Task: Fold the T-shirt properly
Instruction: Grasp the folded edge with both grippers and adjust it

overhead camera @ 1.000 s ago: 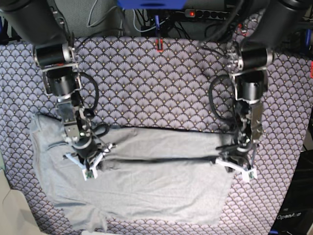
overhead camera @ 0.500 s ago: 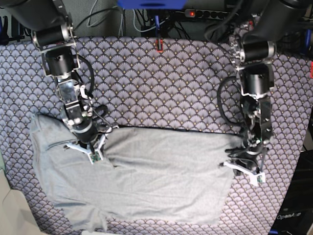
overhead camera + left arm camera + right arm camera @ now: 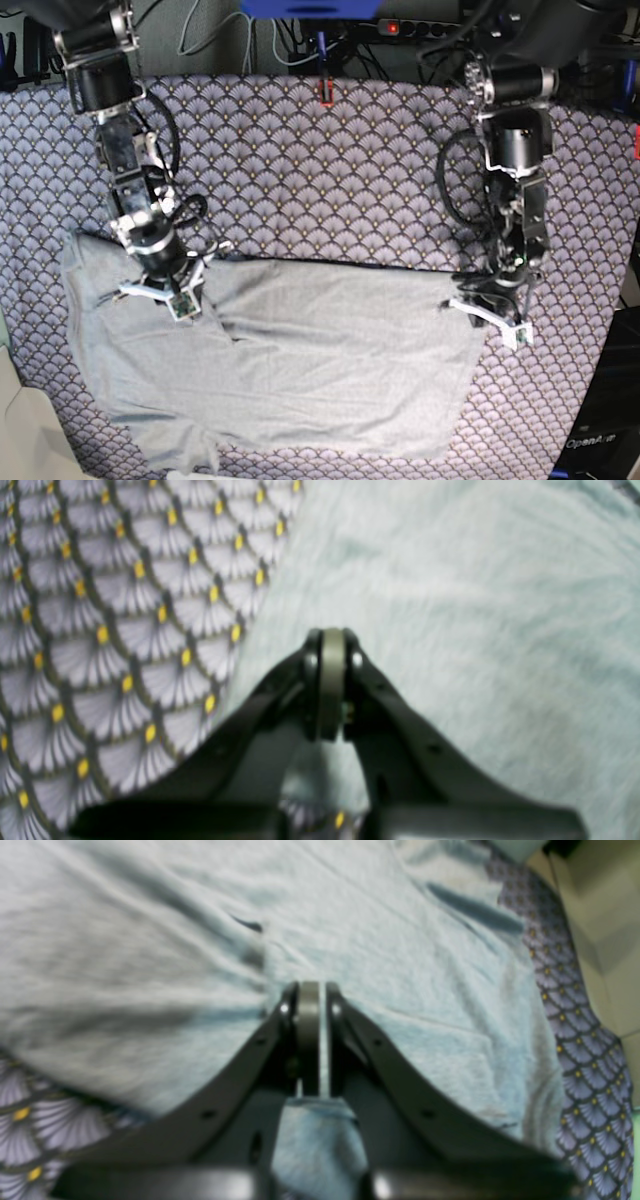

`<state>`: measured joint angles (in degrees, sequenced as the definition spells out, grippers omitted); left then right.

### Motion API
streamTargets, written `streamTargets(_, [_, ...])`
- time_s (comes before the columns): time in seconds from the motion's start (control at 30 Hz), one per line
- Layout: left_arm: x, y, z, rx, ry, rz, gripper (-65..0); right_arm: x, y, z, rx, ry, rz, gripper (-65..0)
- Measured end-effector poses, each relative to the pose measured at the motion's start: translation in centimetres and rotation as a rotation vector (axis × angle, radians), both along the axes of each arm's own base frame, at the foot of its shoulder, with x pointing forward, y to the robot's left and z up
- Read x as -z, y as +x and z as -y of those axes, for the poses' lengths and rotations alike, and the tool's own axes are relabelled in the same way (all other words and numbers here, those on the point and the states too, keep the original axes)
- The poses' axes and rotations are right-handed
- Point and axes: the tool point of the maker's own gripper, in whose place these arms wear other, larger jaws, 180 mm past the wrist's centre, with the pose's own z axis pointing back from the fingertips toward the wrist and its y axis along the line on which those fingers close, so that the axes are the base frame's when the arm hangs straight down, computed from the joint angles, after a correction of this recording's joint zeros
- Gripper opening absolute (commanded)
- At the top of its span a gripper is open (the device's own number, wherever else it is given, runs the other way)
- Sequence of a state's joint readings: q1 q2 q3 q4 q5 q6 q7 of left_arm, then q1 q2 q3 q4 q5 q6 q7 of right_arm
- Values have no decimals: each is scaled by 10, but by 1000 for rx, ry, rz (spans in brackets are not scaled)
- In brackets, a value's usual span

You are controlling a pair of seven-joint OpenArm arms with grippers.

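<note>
Patterned cloth (image 3: 330, 170) bare beyond T-shirt (image 3: 300, 370) edges.

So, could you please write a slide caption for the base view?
Two shut pincers, left and right, over a half-folded light grey knit T-shirt on purple fan-scale cloth.

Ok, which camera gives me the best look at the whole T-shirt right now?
Base view: the T-shirt lies spread across the patterned cloth, outline visible. Both wrist views show only blurred grey fabric patches and patterned cloth around shut jaws.
</note>
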<state>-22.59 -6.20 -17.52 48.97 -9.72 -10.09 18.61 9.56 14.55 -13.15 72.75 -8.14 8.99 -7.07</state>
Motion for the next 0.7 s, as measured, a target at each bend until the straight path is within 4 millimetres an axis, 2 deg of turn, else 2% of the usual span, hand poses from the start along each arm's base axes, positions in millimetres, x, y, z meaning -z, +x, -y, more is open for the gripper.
streamTargets(0.13, [5, -4, 0, 1, 0, -16, -650, 19, -15, -3, 5, 6, -55, -625])
streamTargets(0.23, [1, -1, 0, 1, 0, 1, -650, 33, -17, -8, 9, 25, -84, -625])
streamTargets(0.33, [8, -7, -2, -1, 5, -14, -650, 47, -21, -2, 22, 14, -125, -625])
streamTargets(0.57, [23, -14, -3, -6, -4, -52, -650, 53, -3, -3, 40, 29, -140, -625])
streamTargets(0.7, [28, -15, -4, -15, -18, -47, -650, 60, -3, -2, 29, 51, -119, -625])
